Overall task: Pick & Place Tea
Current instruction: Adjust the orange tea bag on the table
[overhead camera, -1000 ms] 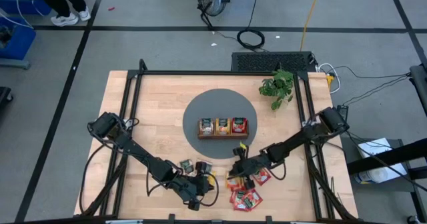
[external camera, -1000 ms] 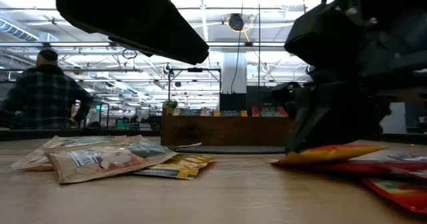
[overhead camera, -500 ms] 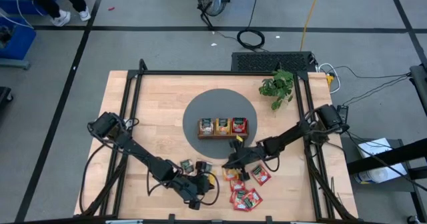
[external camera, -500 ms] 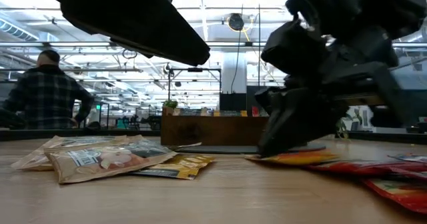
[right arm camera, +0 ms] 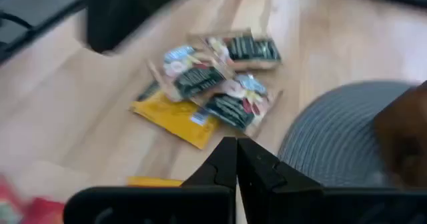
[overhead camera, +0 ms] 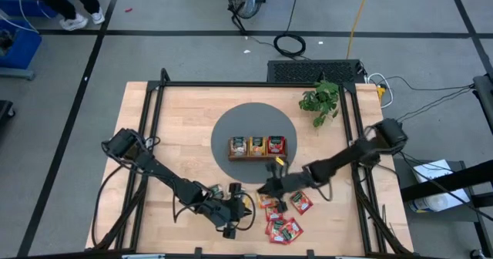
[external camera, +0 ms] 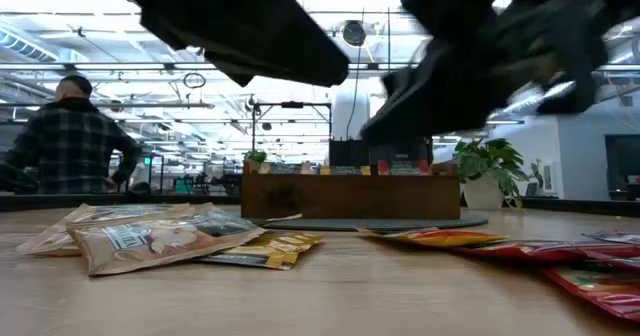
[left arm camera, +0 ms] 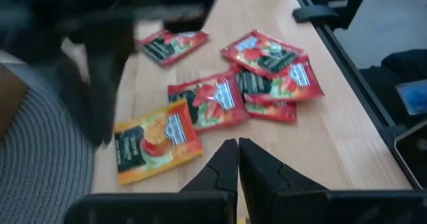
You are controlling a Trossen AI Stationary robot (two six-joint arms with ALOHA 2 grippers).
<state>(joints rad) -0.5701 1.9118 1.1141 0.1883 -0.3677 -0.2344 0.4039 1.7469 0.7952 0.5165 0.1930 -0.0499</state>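
Note:
Tea sachets lie flat on the wooden table near its front edge. There are pale ones (right arm camera: 200, 77) with a yellow one (right arm camera: 177, 117) on the left, an orange one (left arm camera: 155, 141) in the middle and several red ones (left arm camera: 213, 104) on the right. My right gripper (overhead camera: 263, 190) hangs shut and empty above the orange sachet (external camera: 430, 238), clear of it. My left gripper (overhead camera: 245, 213) hovers shut and empty between the pale and red sachets. More sachets stand in the wooden tray (overhead camera: 257, 146).
The tray sits on a round grey mat (overhead camera: 254, 116) at the table's middle. A potted plant (overhead camera: 320, 101) stands at the far right. A black frame (overhead camera: 154, 136) runs along the table's sides. A person (external camera: 70, 141) stands in the room beyond the far edge.
My right gripper, shut, was down on the orange sachet. It slid with it a little toward the table's left edge, then rose clear and tipped upward. The sachet's raised end has dropped, and the sachet now lies flat on the table.

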